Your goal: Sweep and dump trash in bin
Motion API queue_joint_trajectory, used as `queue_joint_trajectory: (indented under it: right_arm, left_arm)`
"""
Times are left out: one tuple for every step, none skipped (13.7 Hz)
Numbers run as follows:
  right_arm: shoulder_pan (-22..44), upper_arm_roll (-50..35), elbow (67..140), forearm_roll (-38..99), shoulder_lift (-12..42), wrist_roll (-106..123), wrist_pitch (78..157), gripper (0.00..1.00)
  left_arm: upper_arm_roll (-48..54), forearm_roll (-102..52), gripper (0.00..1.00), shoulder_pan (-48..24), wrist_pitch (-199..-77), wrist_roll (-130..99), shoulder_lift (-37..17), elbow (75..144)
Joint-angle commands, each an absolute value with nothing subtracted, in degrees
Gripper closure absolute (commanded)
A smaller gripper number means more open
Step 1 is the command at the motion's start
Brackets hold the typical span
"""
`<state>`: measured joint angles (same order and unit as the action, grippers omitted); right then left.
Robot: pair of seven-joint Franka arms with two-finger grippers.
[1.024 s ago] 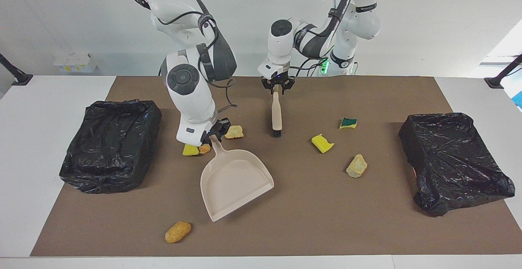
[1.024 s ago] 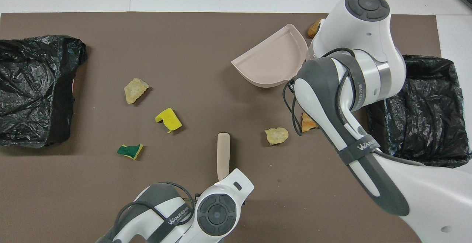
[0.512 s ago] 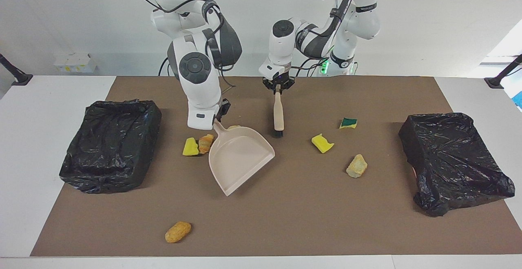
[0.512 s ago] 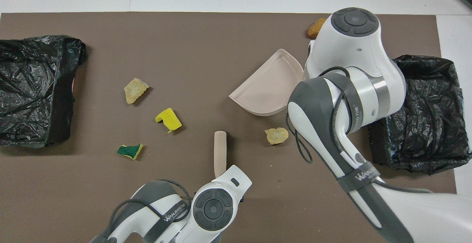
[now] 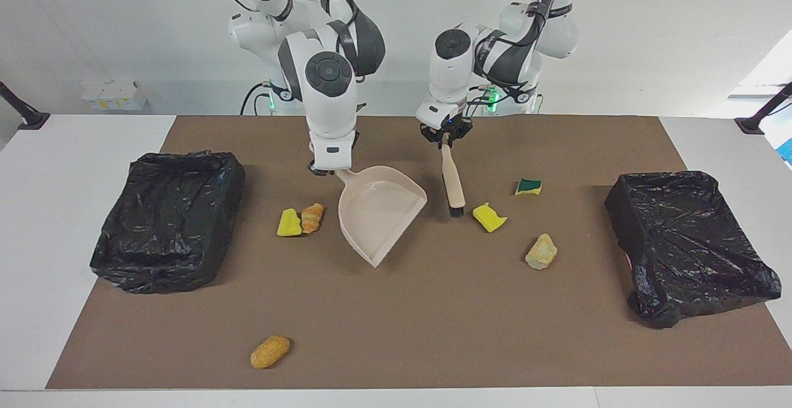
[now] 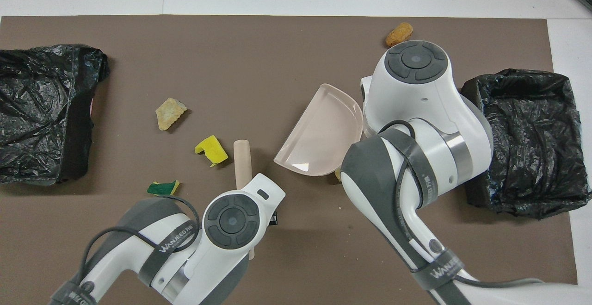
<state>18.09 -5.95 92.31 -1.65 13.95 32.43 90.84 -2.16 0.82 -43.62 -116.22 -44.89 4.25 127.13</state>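
The right tool (image 5: 326, 171) grips the dustpan (image 5: 380, 210) by its handle, beside the croissant (image 5: 312, 217); the left tool (image 5: 445, 140) clamps the brush (image 5: 453, 180), near a yellow sponge (image 5: 489, 217).

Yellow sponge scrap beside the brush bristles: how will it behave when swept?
The yellow sponge scrap looks like light foam, so it probably slides easily on the mat. Its bent, irregular shape suggests it may tumble rather than roll. Likely soft, so the brush may squash it slightly.

Smooth plastic dustpan (image 5: 382, 210), crinkled glossy bin liners (image 5: 168, 219)
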Motion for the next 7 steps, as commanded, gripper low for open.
queue_joint_trajectory:
  right_arm:
    - [17.58,-6.06,94.22,-2.64,12.57,45.74,92.72,1.0]
    - [18.1,-6.06,94.31,-3.68,12.48,50.05,94.46,1.0]
    - [19.41,-6.06,94.39,-5.69,12.48,51.92,95.18,1.0]
    - [19.68,-6.06,94.39,-7.19,12.39,52.12,95.27,1.0]
    - [19.77,-6.06,94.48,-7.47,12.39,52.12,95.27,1.0]
    - [20.38,-6.06,95.0,-8.08,12.31,52.03,95.53,1.0]
    - [20.91,-6.06,95.79,-9.13,12.3,52.03,96.93,1.0]
  left_arm:
    - [-1.76,5.43,1.0,-38.25,-113.82,-44.56,5.36,126.74]
    - [-1.76,6.32,1.0,-35.71,-113.73,-44.13,5.36,126.74]
    - [-1.76,6.33,1.0,-33.16,-113.82,-42.64,5.36,126.65]
    - [-1.76,6.85,1.0,-30.18,-114.08,-39.23,5.19,125.78]
    - [-1.76,7.03,1.0,-27.62,-114.08,-35.89,4.32,124.21]
    - [-1.76,7.03,1.0,-25.07,-114.6,-33.16,3.61,123.67]
    - [-1.76,7.03,1.0,-22.61,-115.31,-30.26,2.73,123.14]
